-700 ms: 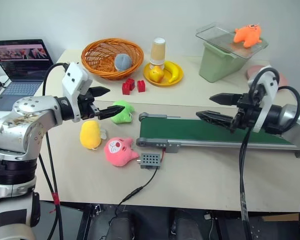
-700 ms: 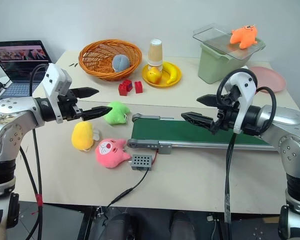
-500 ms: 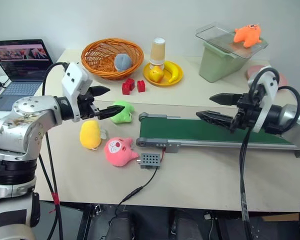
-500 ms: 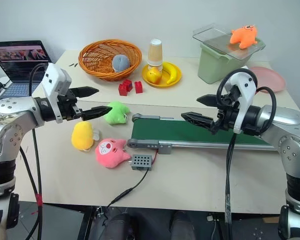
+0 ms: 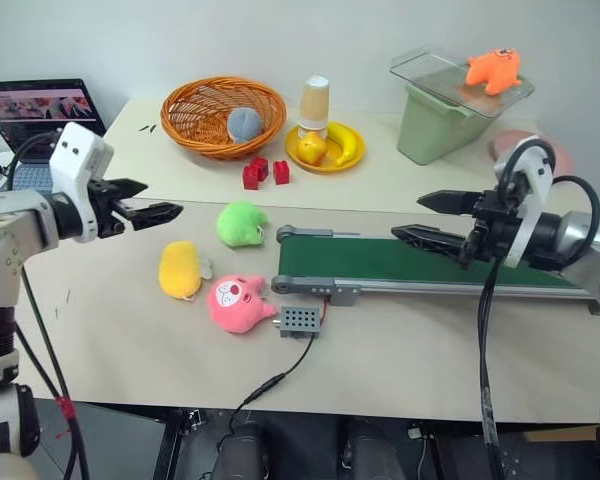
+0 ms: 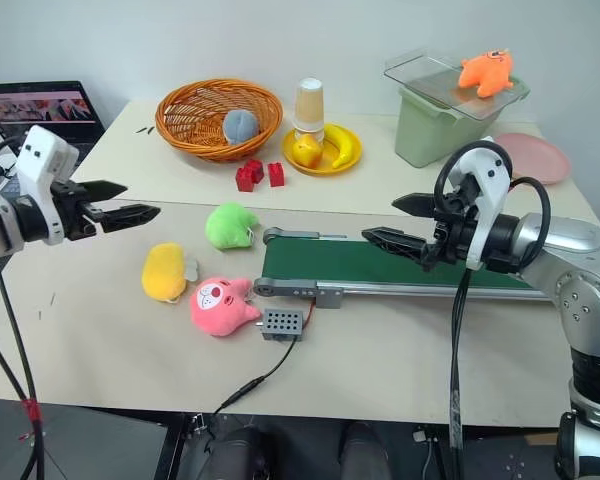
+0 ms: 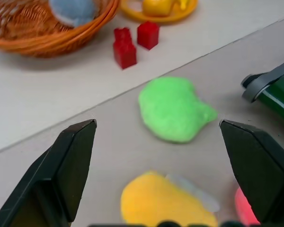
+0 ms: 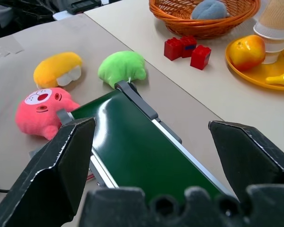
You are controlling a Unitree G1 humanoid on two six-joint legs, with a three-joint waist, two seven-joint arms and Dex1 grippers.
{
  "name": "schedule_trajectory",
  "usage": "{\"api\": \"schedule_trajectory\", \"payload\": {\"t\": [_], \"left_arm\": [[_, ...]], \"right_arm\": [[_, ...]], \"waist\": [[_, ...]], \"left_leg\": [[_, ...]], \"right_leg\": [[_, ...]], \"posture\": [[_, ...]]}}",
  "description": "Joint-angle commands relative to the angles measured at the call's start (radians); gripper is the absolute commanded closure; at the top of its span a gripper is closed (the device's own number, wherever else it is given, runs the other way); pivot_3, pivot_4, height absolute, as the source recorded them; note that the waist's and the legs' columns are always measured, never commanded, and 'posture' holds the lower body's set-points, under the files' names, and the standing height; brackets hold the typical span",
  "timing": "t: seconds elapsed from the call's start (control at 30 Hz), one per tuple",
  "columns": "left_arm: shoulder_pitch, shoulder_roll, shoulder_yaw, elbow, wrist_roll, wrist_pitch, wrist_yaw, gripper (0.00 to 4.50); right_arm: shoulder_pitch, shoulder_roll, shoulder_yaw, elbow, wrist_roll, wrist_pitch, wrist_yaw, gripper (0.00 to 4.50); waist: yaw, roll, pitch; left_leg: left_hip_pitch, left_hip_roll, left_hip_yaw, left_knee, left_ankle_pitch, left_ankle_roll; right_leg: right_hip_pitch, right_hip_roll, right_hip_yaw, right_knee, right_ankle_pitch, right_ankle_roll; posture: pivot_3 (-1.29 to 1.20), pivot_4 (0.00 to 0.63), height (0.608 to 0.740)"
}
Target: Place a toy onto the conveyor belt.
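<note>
The belt [image 5: 420, 262] is laid across the right half of the table [image 5: 400, 345], nothing on it yet, with its little grey box [image 5: 299, 320] wired at the near left end. Three plush toys are clustered just off that end: a green toy [image 5: 240, 222] nearest the belt's tip, a pink toy [image 5: 239, 303] beside the box, and a yellow toy [image 5: 180, 268] further left.

The left gripper [image 5: 150, 207] is held in the air left of the toys, jaws spread wide and empty. The right gripper [image 5: 430, 220] is parked above the belt, also wide open, nothing held.

So a grab is what's needed now, probably of the green one, since it's framed between the fingers in the left wrist view and sits closest to the belt. Hard to say how squishy it is, but it looks soft, so the jaws should be brought down around the fat middle, not the tapered edge, and closed firmly. Then it should be lifted clear of the frame before being carried over and set mid-belt, away from the right gripper.
</note>
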Motion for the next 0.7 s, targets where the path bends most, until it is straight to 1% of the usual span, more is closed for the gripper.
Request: {"api": "schedule_trajectory", "payload": {"t": [0.03, 0.07, 0.2, 0.33, 0.57, 0.7], "left_arm": [[-0.014, 0.001, 0.009, 0.018, 0.009, 0.082, 0.044, 0.06], [-0.022, -0.012, 0.011, 0.023, 0.007, 0.112, 0.063, 0.06], [-0.069, -0.136, 0.04, 0.05, 0.003, 0.273, 0.202, 0.06], [-0.105, -0.193, 0.044, 0.057, 0.011, 0.353, 0.261, 0.06], [-0.112, -0.195, -0.09, 0.075, 0.074, 0.332, 0.277, 0.06], [-0.116, -0.203, -0.138, 0.109, 0.104, 0.311, 0.278, 0.06]], "right_arm": [[-0.002, 0.001, -0.017, -0.017, -0.01, -0.025, 0.0, 0.0], [0.001, 0.002, -0.02, -0.019, -0.011, -0.025, -0.001, 0.0], [0.014, 0.013, -0.039, -0.032, -0.007, -0.02, -0.025, 0.0], [0.03, 0.028, -0.049, -0.063, 0.003, -0.007, -0.06, 0.0], [0.067, 0.046, -0.086, -0.115, 0.028, 0.008, -0.132, 0.0], [0.091, 0.046, -0.108, -0.144, 0.036, 0.016, -0.164, 0.0]], "waist": [[0.001, 0.0, 0.0], [0.001, 0.0, 0.0], [0.005, 0.0, 0.0], [0.0, -0.002, 0.001], [-0.001, -0.002, 0.001], [0.0, -0.002, 0.001]], "left_leg": [[0.0, 0.0, 0.0, 0.0, 0.0, 0.0], [0.0, 0.0, 0.0, 0.0, 0.0, 0.0], [-0.001, -0.001, -0.001, 0.0, 0.0, 0.0], [-0.001, -0.001, -0.002, 0.0, 0.0, 0.0], [0.001, -0.001, -0.002, 0.0, 0.001, -0.002], [0.0, -0.001, -0.002, 0.0, 0.001, -0.001]], "right_leg": [[0.0, 0.0, 0.0, 0.0, 0.0, 0.0], [0.0, 0.0, 0.0, 0.0, 0.0, 0.0], [0.001, 0.0, 0.0, 0.0, 0.0, 0.0], [0.001, 0.0, 0.0, 0.0, 0.0, 0.0], [0.001, 0.001, 0.0, 0.0, 0.0, 0.0], [0.001, 0.001, 0.001, 0.0, 0.0, 0.0]], "posture": [[0.0, 0.15, 0.74], [0.0, 0.15, 0.74], [0.0, 0.15, 0.74], [0.0, 0.15, 0.74], [0.0, 0.15, 0.74], [0.0, 0.15, 0.74]]}}
